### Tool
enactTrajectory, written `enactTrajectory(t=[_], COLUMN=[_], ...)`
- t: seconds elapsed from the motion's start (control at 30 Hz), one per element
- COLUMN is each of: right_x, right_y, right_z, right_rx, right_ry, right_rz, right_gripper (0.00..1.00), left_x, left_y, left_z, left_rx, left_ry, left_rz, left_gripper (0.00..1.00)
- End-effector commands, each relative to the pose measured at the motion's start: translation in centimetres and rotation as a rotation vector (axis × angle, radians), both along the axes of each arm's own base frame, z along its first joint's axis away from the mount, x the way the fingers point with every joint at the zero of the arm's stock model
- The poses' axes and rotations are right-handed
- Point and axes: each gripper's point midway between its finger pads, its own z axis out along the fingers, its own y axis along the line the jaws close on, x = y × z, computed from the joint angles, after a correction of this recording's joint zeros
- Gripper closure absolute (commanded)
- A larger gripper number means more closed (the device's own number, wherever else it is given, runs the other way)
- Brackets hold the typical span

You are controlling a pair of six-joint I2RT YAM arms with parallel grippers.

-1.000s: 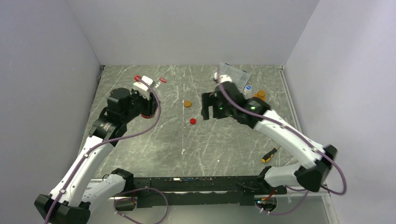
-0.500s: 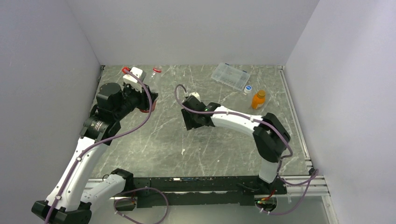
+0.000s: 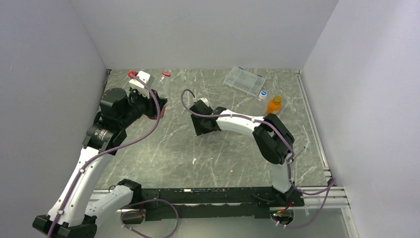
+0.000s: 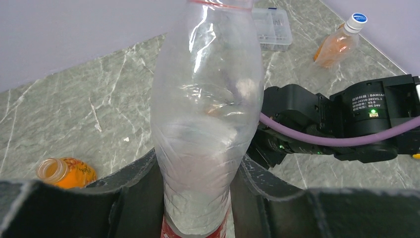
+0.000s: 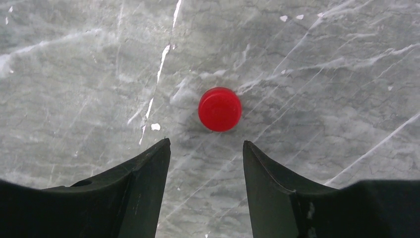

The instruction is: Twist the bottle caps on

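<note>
Your left jaws are pinching the clear bottle (image 4: 205,114) low on its body, right at the red label band, with the fingers (image 4: 133,198) pressed against both sides. Its long axis runs across the way the jaws point. The neck and red collar ring point up. The mouth itself is cut off at the top of the left wrist view.

Over on the right, your right jaws are spread wide, nothing between them, held over bare marble. The red cap (image 5: 220,109) lies flat on the counter, closed top up, just beyond the fingertips (image 5: 156,158). It sits almost on the centre line of the gap, a touch toward the right-hand finger in that view, and touches neither. In the top view the right arm covers it.

Left of the clear bottle, the open orange bottle (image 4: 67,172) stands upright, mouth pointing up. The second orange bottle (image 3: 274,105) sits near the compartment box (image 3: 244,81) at the far right.
</note>
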Motion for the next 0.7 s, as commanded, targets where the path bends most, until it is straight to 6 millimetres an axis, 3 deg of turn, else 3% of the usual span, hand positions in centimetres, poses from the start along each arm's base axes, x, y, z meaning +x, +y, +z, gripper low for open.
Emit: enactTrajectory(t=[0.0,0.67], right_x=[2.0,3.2], right_y=[0.9,0.7], right_z=[0.8,-1.2], right_rx=[0.043,0.037], right_ry=[-0.038,-0.011], right_rz=[-0.003,-0.030], right_gripper=[0.43,0.53], left_x=[-0.7,-0.6], left_y=[0.1,-0.3], left_z=[2.7,2.1], left_rx=[-0.022,-0.020], left_ry=[-0.066,-0.049], left_rz=[-0.013,-0.031], left_gripper=[0.53,0.54])
